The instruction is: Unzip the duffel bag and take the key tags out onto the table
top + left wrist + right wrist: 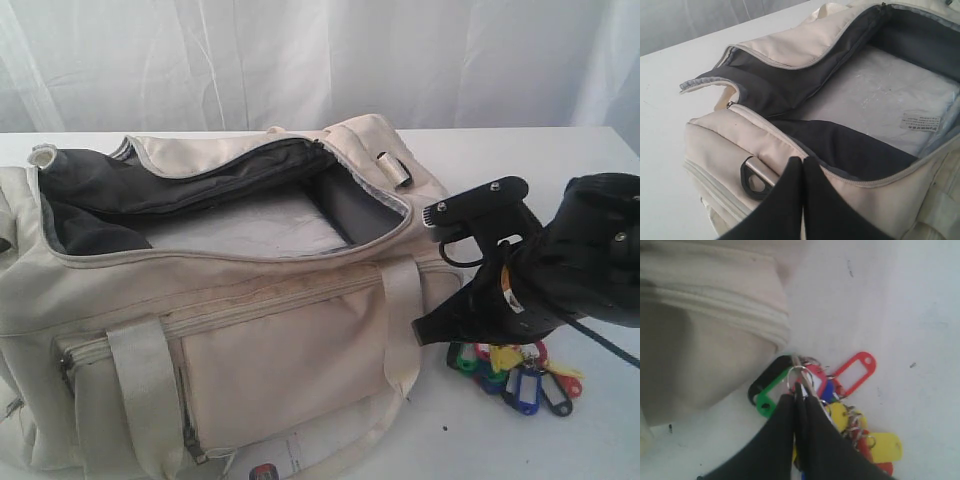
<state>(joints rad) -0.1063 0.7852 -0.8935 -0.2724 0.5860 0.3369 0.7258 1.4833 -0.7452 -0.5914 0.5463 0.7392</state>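
Left end effector (pixel 802 161), jaws together, over the gaping duffel bag (pixel 715 132).

Test lab: white table (pixel 530 150), draped backdrop (pixel 300 60)

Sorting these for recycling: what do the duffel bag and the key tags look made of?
The duffel bag: woven fabric, matte cream, shown by soft creases and stitched seams. The key tags: probably plastic, glossy, brightly coloured, on thin shiny rings, likely metal.
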